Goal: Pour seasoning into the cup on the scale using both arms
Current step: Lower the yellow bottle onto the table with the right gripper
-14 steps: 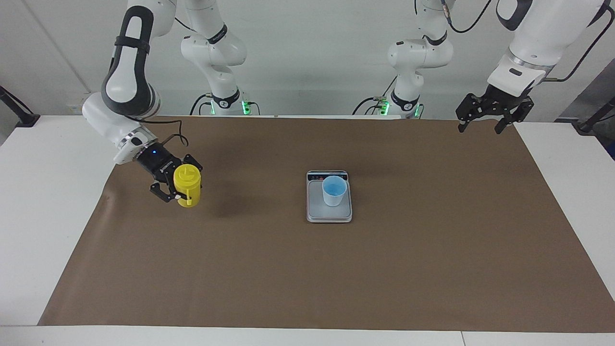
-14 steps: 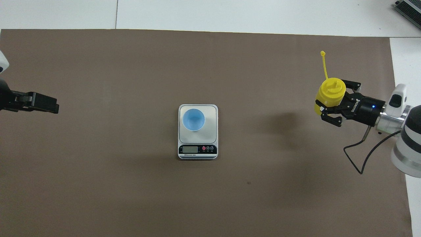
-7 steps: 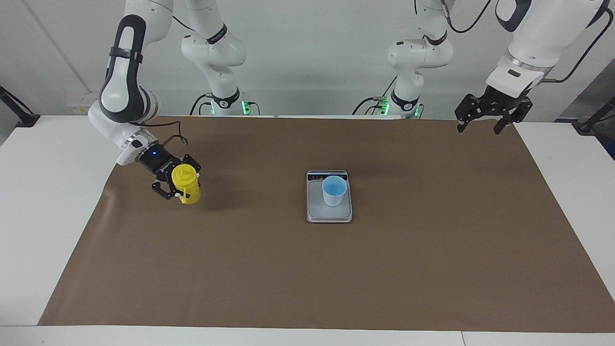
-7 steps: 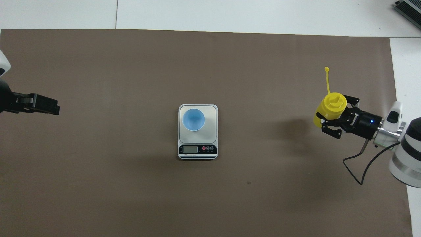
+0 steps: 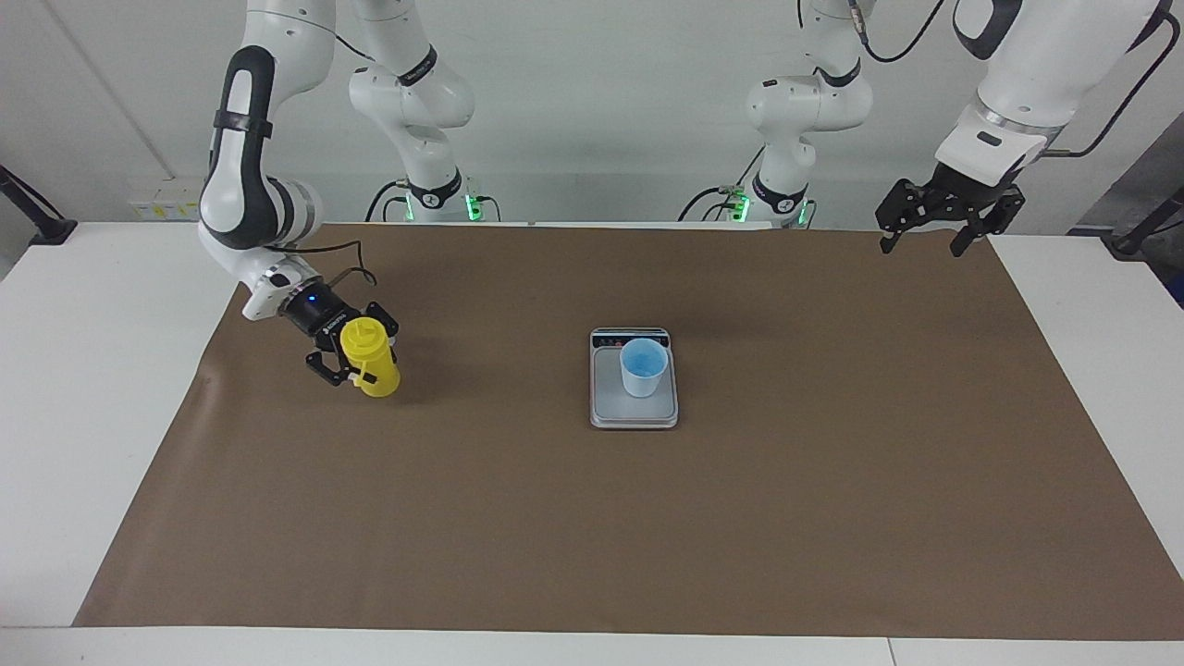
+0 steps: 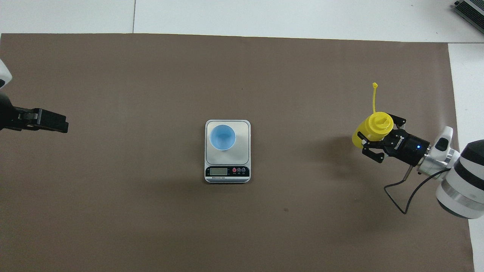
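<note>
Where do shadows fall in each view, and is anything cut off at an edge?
Facing view: soft shadow on the mat beside the bottle; both arms run off the top. Overhead view: faint dark patch between bottle and scale; left gripper cropped at the edge.

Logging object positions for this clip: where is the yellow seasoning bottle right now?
The seasoning bottle is at the right arm's end of the brown mat, gripped upright in the right pincer, well apart from the scale and cup at mid-table.
</note>
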